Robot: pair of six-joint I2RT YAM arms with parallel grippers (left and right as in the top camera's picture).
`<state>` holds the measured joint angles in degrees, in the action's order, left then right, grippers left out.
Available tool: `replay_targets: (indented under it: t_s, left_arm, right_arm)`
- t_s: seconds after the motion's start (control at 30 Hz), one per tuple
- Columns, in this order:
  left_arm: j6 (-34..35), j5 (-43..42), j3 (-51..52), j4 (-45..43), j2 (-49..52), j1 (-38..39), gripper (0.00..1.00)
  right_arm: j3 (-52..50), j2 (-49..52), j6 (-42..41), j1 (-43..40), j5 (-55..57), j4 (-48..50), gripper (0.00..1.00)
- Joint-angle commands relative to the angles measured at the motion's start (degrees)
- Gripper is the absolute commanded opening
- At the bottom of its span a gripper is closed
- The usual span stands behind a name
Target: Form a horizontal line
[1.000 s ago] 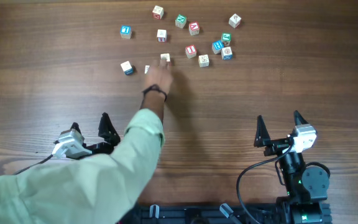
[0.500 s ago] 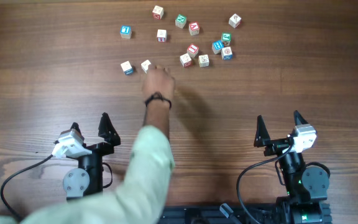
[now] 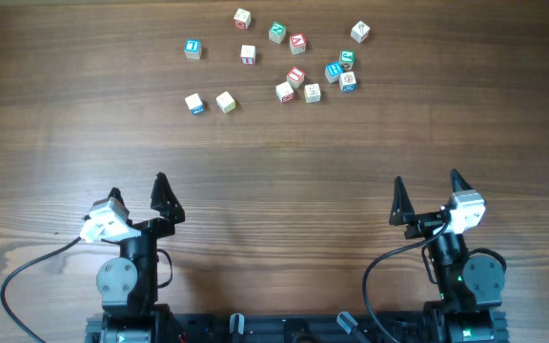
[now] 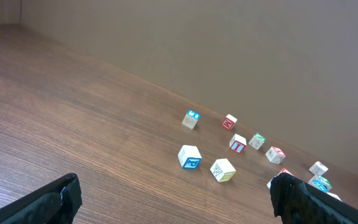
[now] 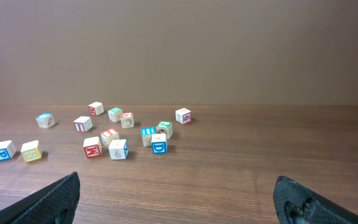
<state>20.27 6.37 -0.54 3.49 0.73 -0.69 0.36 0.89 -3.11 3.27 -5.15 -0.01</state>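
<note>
Cubes [image 3: 294, 75] of pale wood, loose on grained table [image 3: 274, 162].

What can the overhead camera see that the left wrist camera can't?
Only the overhead view shows the right gripper, open and empty, and the scattered cubes with nothing blocking any of them. Only the left wrist view shows the plain wall behind the table, and the cubes' side faces from a low angle. Both show the wooden table, the open left gripper, and the blue-lettered cube beside the yellow-lettered cube. The cubes are loose, with no line formed yet.
</note>
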Motion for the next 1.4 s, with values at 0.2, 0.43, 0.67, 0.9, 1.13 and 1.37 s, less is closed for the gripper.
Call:
replay_targets:
  t_s: [0.2, 0.43, 0.67, 0.9, 1.13, 1.37]
  left_arm:
    - [-0.3, 0.3, 0.2, 0.0, -0.5, 0.3, 1.00]
    - [-0.3, 0.4, 0.2, 0.0, -0.5, 0.3, 1.00]
    - [-0.3, 0.4, 0.2, 0.0, -0.5, 0.3, 1.00]
    - [-0.3, 0.3, 0.2, 0.0, -0.5, 0.3, 1.00]
    - [-0.3, 0.3, 0.2, 0.0, -0.5, 0.3, 1.00]
    - [-0.3, 0.3, 0.2, 0.0, -0.5, 0.3, 1.00]
  right_arm:
    - [-0.1, -0.6, 0.5, -0.2, -1.1, 0.4, 1.00]
    - [-0.1, -0.6, 0.5, -0.2, -1.1, 0.4, 1.00]
    - [-0.1, -0.6, 0.5, -0.2, -1.1, 0.4, 1.00]
    - [-0.1, -0.6, 0.5, -0.2, -1.1, 0.4, 1.00]
    - [-0.1, -0.6, 0.5, -0.2, -1.1, 0.4, 1.00]
    - [-0.1, -0.6, 0.5, -0.2, -1.1, 0.4, 1.00]
